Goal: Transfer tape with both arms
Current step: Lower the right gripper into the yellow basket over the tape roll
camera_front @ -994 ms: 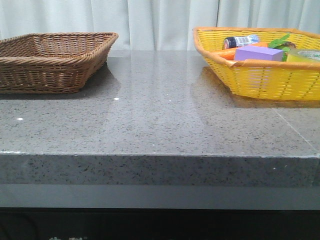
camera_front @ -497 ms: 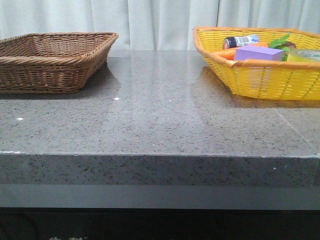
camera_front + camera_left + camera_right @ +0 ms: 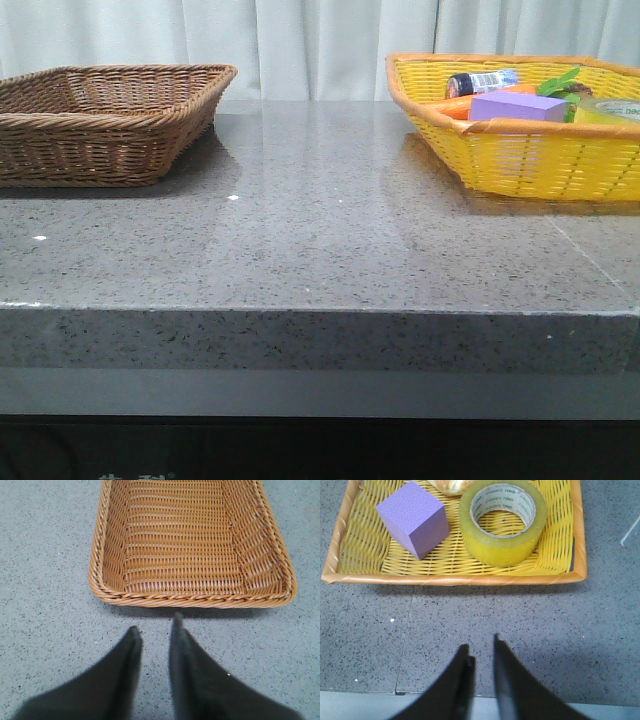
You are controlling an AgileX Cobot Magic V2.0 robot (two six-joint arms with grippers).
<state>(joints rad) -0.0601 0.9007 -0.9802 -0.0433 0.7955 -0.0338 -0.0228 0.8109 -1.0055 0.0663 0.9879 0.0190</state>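
The tape (image 3: 502,547), a thick yellow roll with a white core printed in green, lies flat in the yellow basket (image 3: 455,579) beside a purple block (image 3: 412,517). In the front view the tape (image 3: 612,108) shows at the far right of the yellow basket (image 3: 540,160). My right gripper (image 3: 480,642) hovers over the grey table just outside that basket's rim, its jaws a little apart and empty. My left gripper (image 3: 155,622) hovers over the table in front of the brown wicker basket (image 3: 190,600), its jaws a little apart and empty. Neither arm shows in the front view.
The brown basket (image 3: 100,140) stands at the back left. The yellow basket also holds the purple block (image 3: 515,106), a small bottle (image 3: 480,82), a carrot (image 3: 455,105) and green leaves. The table's front edge (image 3: 320,312) runs across the front view.
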